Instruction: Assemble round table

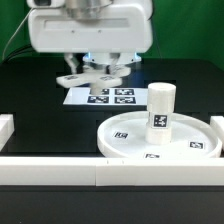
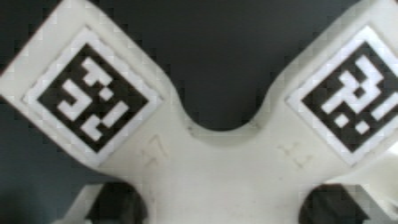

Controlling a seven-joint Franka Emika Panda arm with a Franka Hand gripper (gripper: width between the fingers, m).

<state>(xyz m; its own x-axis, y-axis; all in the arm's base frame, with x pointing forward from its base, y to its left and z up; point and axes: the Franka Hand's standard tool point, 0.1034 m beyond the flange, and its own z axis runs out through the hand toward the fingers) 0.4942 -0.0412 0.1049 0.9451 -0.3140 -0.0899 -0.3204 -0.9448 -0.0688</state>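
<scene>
My gripper [image 1: 97, 66] is shut on the white cross-shaped base [image 1: 72, 77] and holds it in the air over the back of the table, above the marker board [image 1: 105, 97]. In the wrist view the base [image 2: 217, 150] fills the picture. Two of its arms spread outward, each with a black-and-white tag. The dark fingers [image 2: 111, 200] press on its sides, around my gripper [image 2: 222, 202]. The large rimmed round disc [image 1: 118, 138] lies flat at the front, on the exterior view's right. The short thick cylinder leg [image 1: 161, 110] stands upright on its middle.
A long white border bar [image 1: 60, 170] runs along the table's front edge. Another bar end [image 1: 5, 130] stands at the exterior view's left. The tabletop is black.
</scene>
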